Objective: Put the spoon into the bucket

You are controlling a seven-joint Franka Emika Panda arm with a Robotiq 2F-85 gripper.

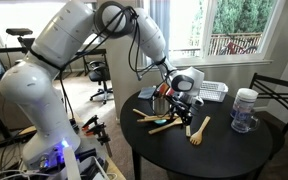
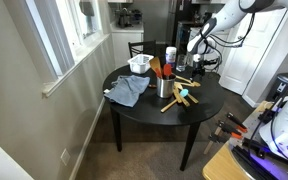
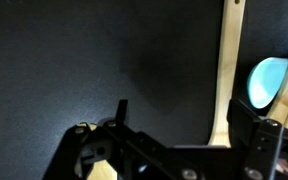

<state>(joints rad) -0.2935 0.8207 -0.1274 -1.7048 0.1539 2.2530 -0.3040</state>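
Observation:
The small silver bucket (image 2: 166, 88) stands upright on the round black table (image 2: 134, 108) with red and orange utensils sticking out of it. Several wooden utensils (image 1: 156, 119) lie loose beside it, among them a wooden spoon (image 1: 198, 130). My gripper (image 1: 187, 104) hangs low over the table just past the bucket, open and empty. In the wrist view my gripper (image 3: 184, 125) is wide open above the dark tabletop. A pale wooden handle (image 3: 227, 70) runs lengthwise just inside the right finger (image 3: 254, 128). A light blue spoon head (image 3: 264, 80) lies outside that finger.
A white slotted basket (image 1: 213, 92) and a clear jar with a white lid (image 1: 244, 110) stand at the table's far side. A grey-blue cloth (image 2: 129, 90) is crumpled near the table edge. A chair stands at the table, near a window.

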